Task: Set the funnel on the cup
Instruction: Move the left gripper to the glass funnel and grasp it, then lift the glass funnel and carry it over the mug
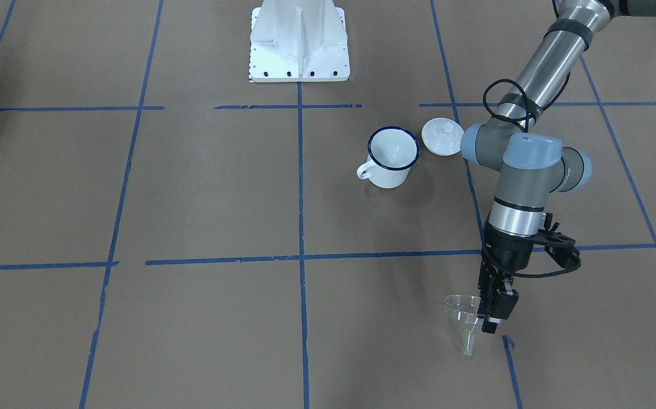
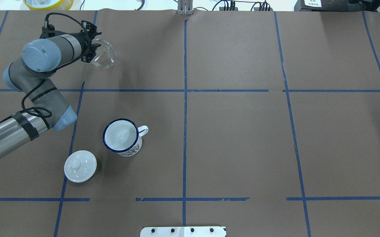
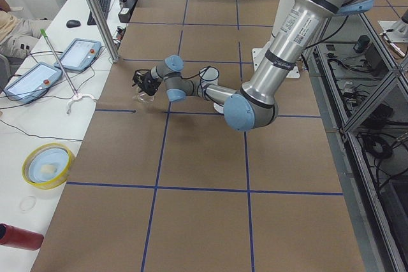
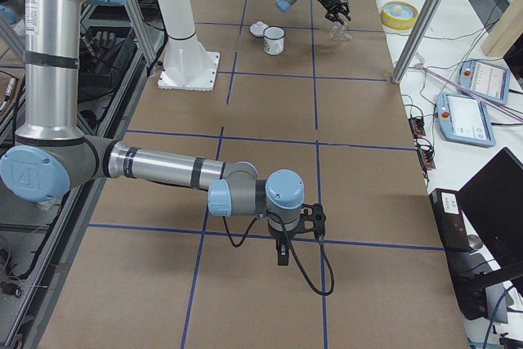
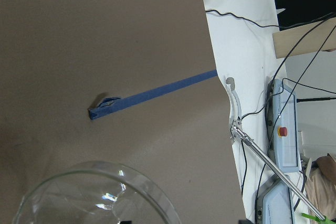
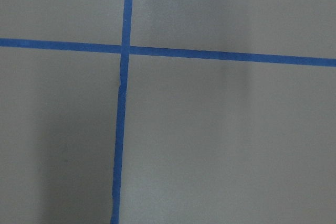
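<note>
Left gripper (image 1: 492, 318) is closing on the funnel (image 1: 462, 311) at its rim, well apart from the cup (image 1: 393, 156); you risk that thin rim slipping in transit, or the stem striking the cup's edge.

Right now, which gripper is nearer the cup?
Left. The left gripper, closing on the funnel, is on the same table half as the cup; the right gripper hangs at the far end.

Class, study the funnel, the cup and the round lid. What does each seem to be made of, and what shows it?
The funnel looks like clear glossy plastic or glass: the table shows through it and its rim glints. The cup seems enamelled metal: thin wall, shiny white coat, dark blue rim. The lid is glossy white, ceramic or enamel; I cannot tell which.
</note>
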You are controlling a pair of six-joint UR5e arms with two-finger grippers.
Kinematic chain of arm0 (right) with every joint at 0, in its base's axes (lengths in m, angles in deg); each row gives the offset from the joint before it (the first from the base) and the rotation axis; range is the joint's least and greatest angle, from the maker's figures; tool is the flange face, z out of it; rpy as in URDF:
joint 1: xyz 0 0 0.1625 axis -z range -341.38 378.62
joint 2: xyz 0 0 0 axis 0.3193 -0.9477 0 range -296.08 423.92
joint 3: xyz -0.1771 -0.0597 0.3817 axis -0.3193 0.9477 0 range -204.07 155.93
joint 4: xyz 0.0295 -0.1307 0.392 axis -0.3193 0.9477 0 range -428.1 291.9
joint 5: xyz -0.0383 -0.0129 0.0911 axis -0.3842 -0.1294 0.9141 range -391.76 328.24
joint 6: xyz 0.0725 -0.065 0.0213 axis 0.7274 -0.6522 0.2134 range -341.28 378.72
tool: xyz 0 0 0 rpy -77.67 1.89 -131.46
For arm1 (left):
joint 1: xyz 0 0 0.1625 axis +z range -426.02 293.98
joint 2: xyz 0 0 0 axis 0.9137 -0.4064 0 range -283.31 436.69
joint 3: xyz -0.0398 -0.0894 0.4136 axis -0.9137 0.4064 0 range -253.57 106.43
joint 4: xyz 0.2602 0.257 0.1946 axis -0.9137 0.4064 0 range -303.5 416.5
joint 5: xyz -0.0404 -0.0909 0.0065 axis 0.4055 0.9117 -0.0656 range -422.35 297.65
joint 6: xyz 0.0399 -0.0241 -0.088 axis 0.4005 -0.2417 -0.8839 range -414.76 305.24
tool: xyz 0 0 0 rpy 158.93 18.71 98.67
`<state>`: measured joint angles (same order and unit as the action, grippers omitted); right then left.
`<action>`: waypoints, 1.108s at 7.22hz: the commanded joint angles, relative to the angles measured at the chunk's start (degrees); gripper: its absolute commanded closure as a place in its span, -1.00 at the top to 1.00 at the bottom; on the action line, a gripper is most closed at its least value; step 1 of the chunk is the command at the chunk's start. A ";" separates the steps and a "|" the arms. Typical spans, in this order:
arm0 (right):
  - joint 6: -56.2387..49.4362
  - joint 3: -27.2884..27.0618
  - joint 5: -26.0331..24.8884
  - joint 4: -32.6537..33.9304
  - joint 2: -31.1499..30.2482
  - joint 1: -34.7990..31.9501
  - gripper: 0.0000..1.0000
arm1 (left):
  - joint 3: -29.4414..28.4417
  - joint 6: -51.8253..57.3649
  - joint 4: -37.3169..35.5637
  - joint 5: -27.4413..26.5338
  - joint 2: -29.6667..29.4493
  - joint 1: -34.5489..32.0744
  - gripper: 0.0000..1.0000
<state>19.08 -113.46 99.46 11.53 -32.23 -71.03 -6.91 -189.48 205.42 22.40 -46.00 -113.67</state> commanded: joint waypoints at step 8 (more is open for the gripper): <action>0.00 0.00 0.00 0.00 0.00 0.00 1.00 | 41.98 14.78 -41.82 19.03 0.08 -3.60 -1.00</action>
<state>19.08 -113.46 99.46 11.53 -32.24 -71.03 25.34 -180.24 178.36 38.66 -45.89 -117.15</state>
